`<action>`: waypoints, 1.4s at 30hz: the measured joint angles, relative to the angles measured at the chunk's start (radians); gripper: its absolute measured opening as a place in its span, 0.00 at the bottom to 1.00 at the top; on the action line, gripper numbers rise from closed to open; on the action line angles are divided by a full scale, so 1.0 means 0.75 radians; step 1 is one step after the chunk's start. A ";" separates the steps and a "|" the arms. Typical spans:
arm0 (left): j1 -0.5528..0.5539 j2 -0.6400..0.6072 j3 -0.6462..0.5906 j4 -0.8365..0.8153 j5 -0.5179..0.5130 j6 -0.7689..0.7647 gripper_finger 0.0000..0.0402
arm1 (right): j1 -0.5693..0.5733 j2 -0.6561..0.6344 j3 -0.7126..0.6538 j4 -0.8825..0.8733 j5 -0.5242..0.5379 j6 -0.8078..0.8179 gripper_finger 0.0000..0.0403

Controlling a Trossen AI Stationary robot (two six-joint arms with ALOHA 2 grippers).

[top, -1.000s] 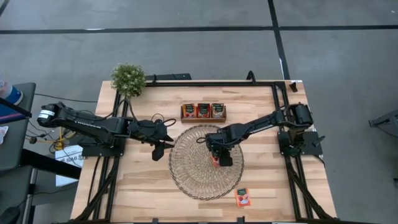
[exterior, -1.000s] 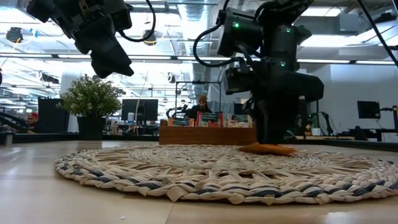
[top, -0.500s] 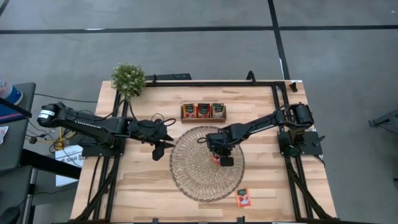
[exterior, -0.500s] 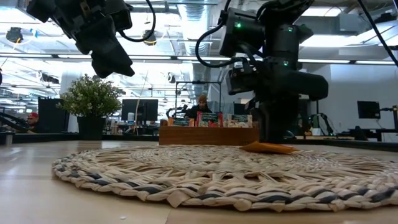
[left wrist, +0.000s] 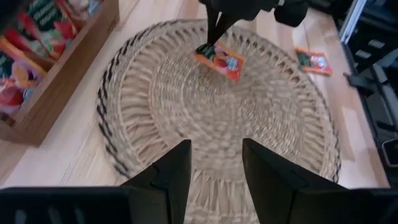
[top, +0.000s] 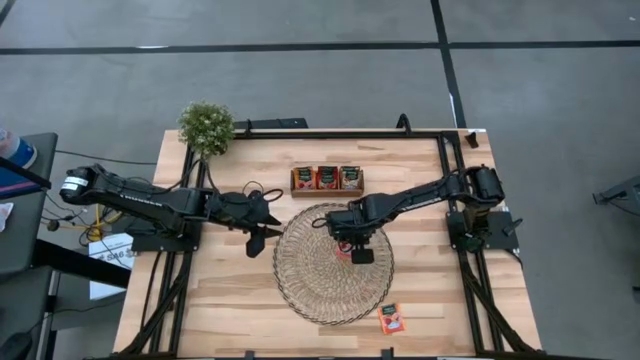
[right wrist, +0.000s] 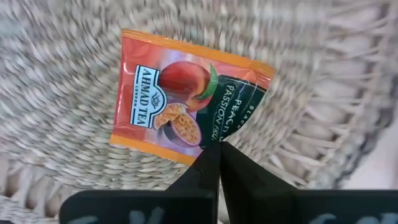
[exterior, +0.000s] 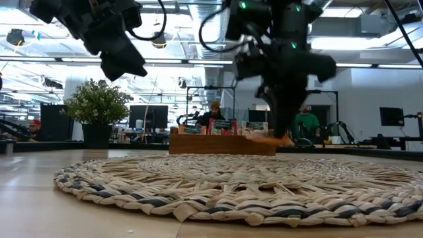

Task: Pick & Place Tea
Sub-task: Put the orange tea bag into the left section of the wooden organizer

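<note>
My right gripper (right wrist: 215, 149) is shut on a red-orange tea sachet (right wrist: 177, 99) with a dark green band, above the round woven mat (top: 320, 290). The low view shows that sachet (exterior: 266, 139) off the mat below my right gripper (exterior: 283, 135). It also shows in the left wrist view, sachet (left wrist: 221, 60). A second sachet (top: 391, 318) lies flat on the table by the mat's near right rim. My left gripper (left wrist: 216, 148) stands open over the mat's left side and holds nothing. My right gripper pinches the sachet between its two fingertips at the edge of the dark green band end (right wrist: 231, 130). The fingers point down from above. The sachet is lifted clear of the mat and sticks out sideways from the fingertips, slightly tilted.
A small wooden tray (top: 327, 180) filled with more sachets stands beyond the mat's far rim. A potted plant (top: 205, 125) stands at the far left corner. Bare wood lies on both sides of the mat. People show in the room behind the table (exterior: 215, 112).
My right gripper has risen from the mat with the sachet. The sachet lay on the mat a second ago and now hangs clear of it. The left arm has kept still.
</note>
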 joint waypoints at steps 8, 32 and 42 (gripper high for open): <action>0.000 0.000 0.001 0.199 0.037 -0.013 0.34 | 0.040 -0.002 0.287 -0.194 0.251 -0.020 0.00; 0.001 0.122 0.166 0.470 -0.258 -0.335 0.34 | 0.110 -0.004 0.565 -0.088 0.725 -0.245 0.00; 0.024 0.291 0.326 0.297 -0.217 -0.241 0.34 | 0.149 -0.004 0.565 -0.103 0.738 -0.246 0.00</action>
